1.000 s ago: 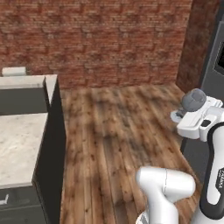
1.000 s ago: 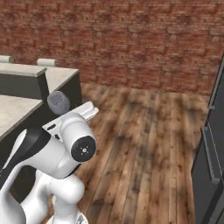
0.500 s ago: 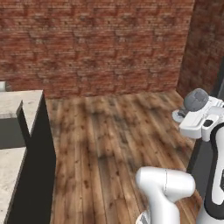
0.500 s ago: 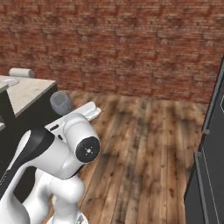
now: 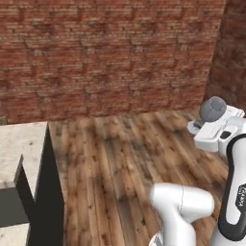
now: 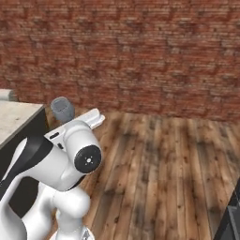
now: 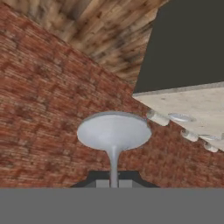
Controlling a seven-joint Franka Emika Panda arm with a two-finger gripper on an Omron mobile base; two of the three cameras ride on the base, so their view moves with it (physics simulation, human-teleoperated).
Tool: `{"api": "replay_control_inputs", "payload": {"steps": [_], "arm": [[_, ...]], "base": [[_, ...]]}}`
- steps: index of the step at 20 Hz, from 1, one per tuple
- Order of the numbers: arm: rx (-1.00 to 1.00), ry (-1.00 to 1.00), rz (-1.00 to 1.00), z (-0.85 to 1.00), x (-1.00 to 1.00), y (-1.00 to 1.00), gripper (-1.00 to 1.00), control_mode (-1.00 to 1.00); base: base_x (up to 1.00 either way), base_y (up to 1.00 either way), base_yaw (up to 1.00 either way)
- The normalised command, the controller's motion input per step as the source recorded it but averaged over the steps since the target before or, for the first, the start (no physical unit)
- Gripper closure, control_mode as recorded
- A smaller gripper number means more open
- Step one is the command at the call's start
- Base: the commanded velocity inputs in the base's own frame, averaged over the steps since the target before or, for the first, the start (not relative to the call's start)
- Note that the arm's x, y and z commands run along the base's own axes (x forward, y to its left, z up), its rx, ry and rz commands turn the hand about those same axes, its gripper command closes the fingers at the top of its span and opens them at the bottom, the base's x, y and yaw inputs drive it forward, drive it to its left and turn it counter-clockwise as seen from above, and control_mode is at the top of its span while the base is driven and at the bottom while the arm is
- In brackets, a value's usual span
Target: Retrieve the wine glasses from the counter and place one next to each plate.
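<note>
My gripper (image 7: 113, 180) is shut on the thin stem of a wine glass (image 7: 113, 131), whose round foot faces the hand camera. In the left base view the glass's dark grey bowl (image 5: 213, 109) sticks up from the raised white hand at the right, with the gripper (image 5: 201, 126) just below it. From the right base camera the same bowl (image 6: 62, 109) shows above the gripper (image 6: 71, 123). Two pale flat plates (image 7: 181, 117) lie on a beige speckled top (image 7: 197, 103) with a plain dark base, off to the right in the hand view.
A beige top with a dark side (image 5: 21, 144) stands at the left of the left base view and at the left edge (image 6: 14, 119) of the right base view. Wooden floor (image 5: 125, 153) runs up to a red brick wall (image 5: 110, 53). Small pale cylinders (image 7: 157, 118) line the plate top's edge.
Both base views have swung, so the beige top has slid toward the left edge and more brick wall shows; the camera moved. The glass stays in the shut gripper.
</note>
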Motion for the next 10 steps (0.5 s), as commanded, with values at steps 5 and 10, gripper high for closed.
{"api": "replay_control_inputs", "payload": {"steps": [5, 10], "arm": [[0.00, 0.00, 0.00, 0.00, 0.00, 0.00, 1.00, 1.00], [0.00, 0.00, 0.00, 0.00, 0.00, 0.00, 1.00, 1.00]], "base": [[1.00, -0.43, 0.04], [1.00, -0.33, 0.05]]}}
